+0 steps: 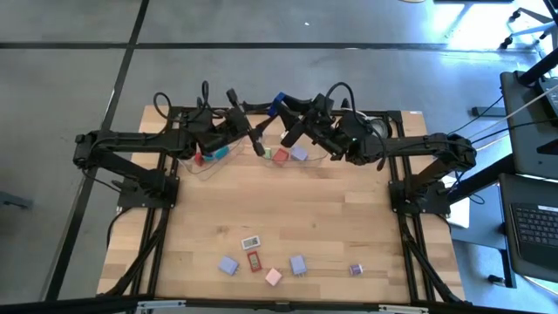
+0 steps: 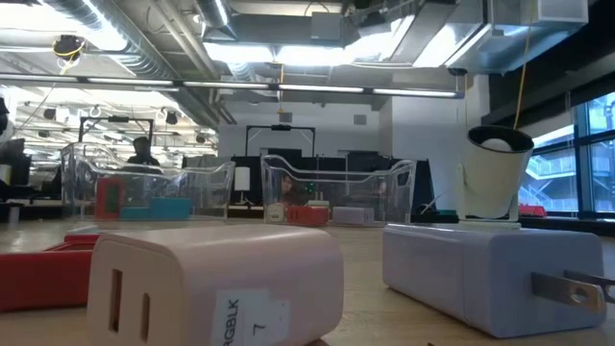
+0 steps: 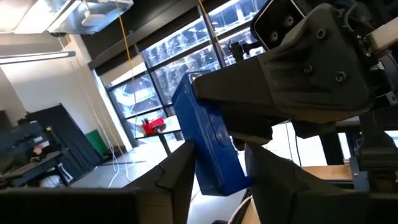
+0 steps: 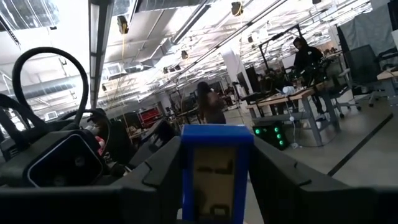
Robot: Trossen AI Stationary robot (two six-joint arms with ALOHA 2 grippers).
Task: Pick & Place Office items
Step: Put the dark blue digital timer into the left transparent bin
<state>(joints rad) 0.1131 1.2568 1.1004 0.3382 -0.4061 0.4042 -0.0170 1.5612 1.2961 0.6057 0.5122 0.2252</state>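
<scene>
Table: pale wooden top [image 1: 296, 209], both arms reaching in from the left and right sides.
Right gripper [image 4: 216, 186]: clamped on a blue block [image 4: 216, 171], held up in the air between its fingers.
Left gripper [image 3: 217, 180]: right at that same blue block, a finger on either side of it; whether it has closed on it, cannot tell.
Far trays: two clear trays [image 2: 336, 187] holding red, teal and lavender blocks.
Near edge: loose blocks, among them white [image 1: 251, 242], red [image 1: 255, 260], pink [image 1: 273, 276], lavender [image 1: 228, 265].
</scene>
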